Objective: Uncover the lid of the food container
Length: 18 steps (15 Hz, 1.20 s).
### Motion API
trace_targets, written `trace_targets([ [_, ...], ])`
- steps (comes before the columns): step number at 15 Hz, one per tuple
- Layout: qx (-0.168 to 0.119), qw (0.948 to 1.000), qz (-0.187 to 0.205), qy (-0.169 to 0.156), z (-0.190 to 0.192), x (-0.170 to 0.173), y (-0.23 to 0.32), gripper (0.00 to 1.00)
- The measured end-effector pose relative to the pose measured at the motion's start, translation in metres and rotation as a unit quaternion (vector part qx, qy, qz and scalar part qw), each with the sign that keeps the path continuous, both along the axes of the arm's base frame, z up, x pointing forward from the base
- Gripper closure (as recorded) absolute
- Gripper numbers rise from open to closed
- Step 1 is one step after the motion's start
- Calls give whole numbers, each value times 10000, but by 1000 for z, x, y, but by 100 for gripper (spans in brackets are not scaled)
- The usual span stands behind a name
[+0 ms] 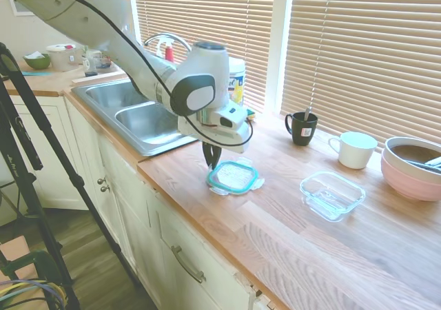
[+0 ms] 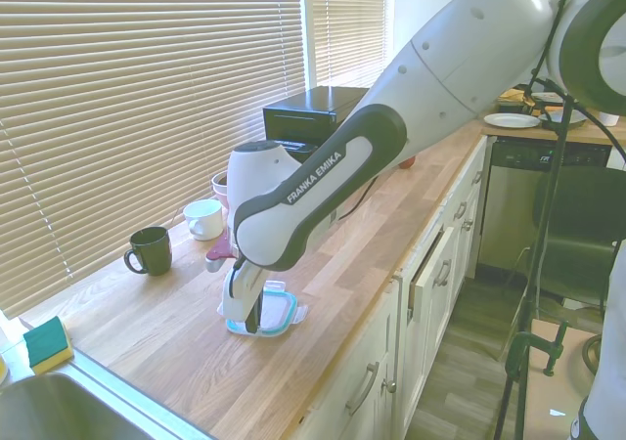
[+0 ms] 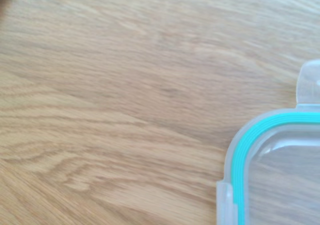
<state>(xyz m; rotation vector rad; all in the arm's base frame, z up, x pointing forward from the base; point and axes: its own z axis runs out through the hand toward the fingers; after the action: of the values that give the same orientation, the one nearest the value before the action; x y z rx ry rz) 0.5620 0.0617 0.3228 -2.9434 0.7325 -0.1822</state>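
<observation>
The lid (image 1: pixel 234 177) lies flat on the wooden counter, clear with a teal rim seal and snap tabs. It also shows under the arm in the second exterior view (image 2: pixel 274 313), and one corner of the lid (image 3: pixel 272 170) fills the edge of the wrist view. The food container (image 1: pixel 332 194), a shallow clear glass dish, stands uncovered on the counter to the lid's right, apart from it. My gripper (image 1: pixel 212 164) points straight down at the lid's sink-side edge, low over the counter (image 2: pixel 252 325). Nothing is lifted.
A steel double sink (image 1: pixel 138 114) lies left of the lid. Behind stand a black mug (image 1: pixel 301 127), a white cup (image 1: pixel 354 149) and a pink bowl (image 1: pixel 413 169). A green-and-yellow sponge (image 2: pixel 46 344) sits by the sink. The counter's front edge (image 1: pixel 200 217) runs close to the lid.
</observation>
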Motion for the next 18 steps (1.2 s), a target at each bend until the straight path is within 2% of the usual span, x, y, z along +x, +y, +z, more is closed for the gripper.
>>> trace_targets([
  [1,-17,10000,-1,-13,0,0,1,0],
  [12,-87,9999,-106,-43,3,-1,6,0],
  [18,-105,9991,-261,-328,51,-5,5,0],
])
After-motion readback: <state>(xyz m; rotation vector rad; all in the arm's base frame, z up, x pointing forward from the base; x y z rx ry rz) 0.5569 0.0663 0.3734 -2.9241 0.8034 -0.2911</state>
